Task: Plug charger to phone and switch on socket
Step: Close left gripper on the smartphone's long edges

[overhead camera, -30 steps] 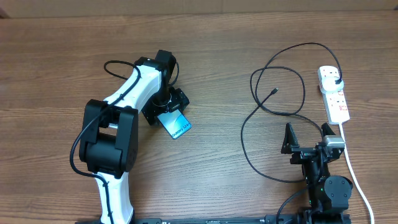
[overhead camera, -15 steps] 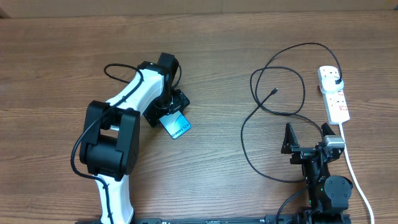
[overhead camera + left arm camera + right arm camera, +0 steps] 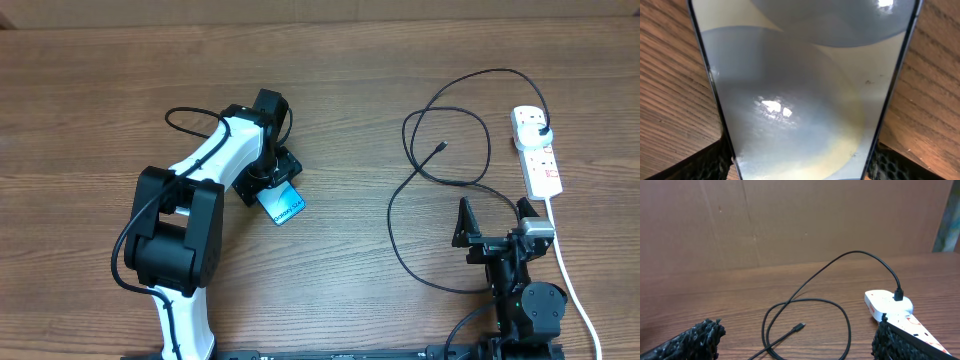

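My left pincer point(image 3: 266, 180) is closing on the phone point(image 3: 285, 205); the charger tip point(image 3: 441, 147) lies far to the right, nearer my open right pincer point(image 3: 490, 222).

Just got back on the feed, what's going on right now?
The left pincer is closing on the phone, to grip it by its long edges on the table. The right pincer is open and holds nothing, parked near the socket. The charger is plugged into the socket, but its tip lies loose on the table, far from the phone. So the phone is not yet connected.
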### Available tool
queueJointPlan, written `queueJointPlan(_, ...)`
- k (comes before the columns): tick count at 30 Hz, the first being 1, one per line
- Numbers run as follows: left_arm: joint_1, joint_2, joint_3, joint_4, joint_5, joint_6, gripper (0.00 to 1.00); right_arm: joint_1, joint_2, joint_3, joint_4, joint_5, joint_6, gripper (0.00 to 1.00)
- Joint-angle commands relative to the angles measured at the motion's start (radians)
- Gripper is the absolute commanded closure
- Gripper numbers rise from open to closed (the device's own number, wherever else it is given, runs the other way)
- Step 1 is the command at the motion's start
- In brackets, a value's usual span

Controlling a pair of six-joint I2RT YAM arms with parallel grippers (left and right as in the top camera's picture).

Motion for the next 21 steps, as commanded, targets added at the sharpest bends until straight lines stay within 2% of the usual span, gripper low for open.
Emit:
queueJointPlan(1,-0.006,0.05,-0.049,0.022,-0.01,0.071,0.15,-0.002,-0.009,-0.011,0.007,0.002,-0.007,0.0)
queueJointPlan(10,-0.006,0.05,-0.049,0.064,-0.014,0.344,0.18,-0.002,-0.009,-0.011,0.007,0.002,-0.007,0.0)
queueJointPlan(13,-0.006,0.05,-0.049,0.064,-0.03,0.383,0.19,-0.002,-0.009,-0.011,0.007,0.002,-0.007,0.0)
queueJointPlan(21,-0.006,0.05,-0.027,0.05,-0.054,0.394,0.17,-0.002,-0.009,-0.011,0.007,0.002,-0.007,0.0)
